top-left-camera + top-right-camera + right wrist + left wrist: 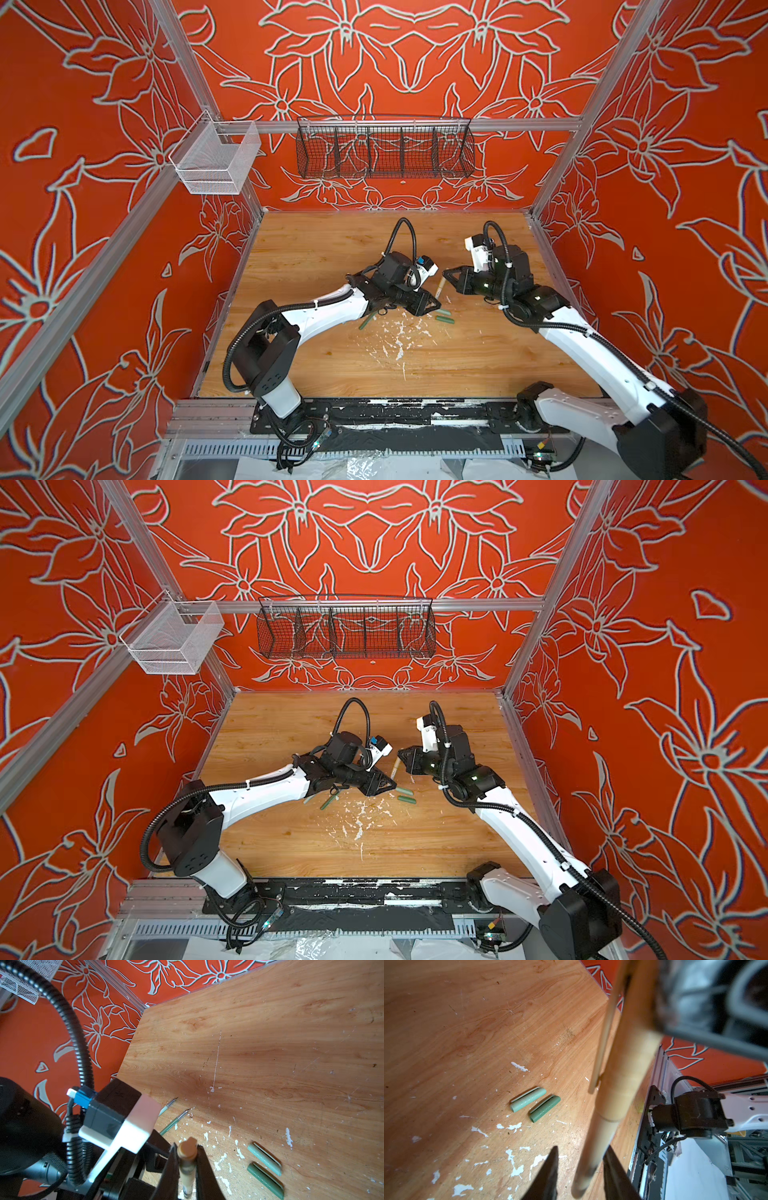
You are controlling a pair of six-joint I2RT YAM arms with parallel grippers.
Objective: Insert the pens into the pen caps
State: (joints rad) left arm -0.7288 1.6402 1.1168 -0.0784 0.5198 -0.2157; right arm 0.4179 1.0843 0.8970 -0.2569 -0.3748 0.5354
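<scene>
The right gripper [187, 1147] has its fingers clamped on the stubby tan plastic cap [629, 1064], in the air just beyond the patch of white paint flecks [399, 336]. The thin tan pen [600, 1132] runs from that cap down between the left gripper [582, 1147] fingers. They flank it closely, but I cannot tell whether they press it. A pale green cap [528, 1100] and a dark green cap [545, 1111] lie side by side at the flecks' far right. The pale green pen [168, 1105] and dark green pen [174, 1121] lie at the flecks' left.

Your tan pen [591, 1147] sits tilted in the tan cap [629, 1064]; near it lie the pale green cap [528, 1099], dark green cap [545, 1111], pale green pen [166, 1108] and dark green pen [172, 1125].
</scene>
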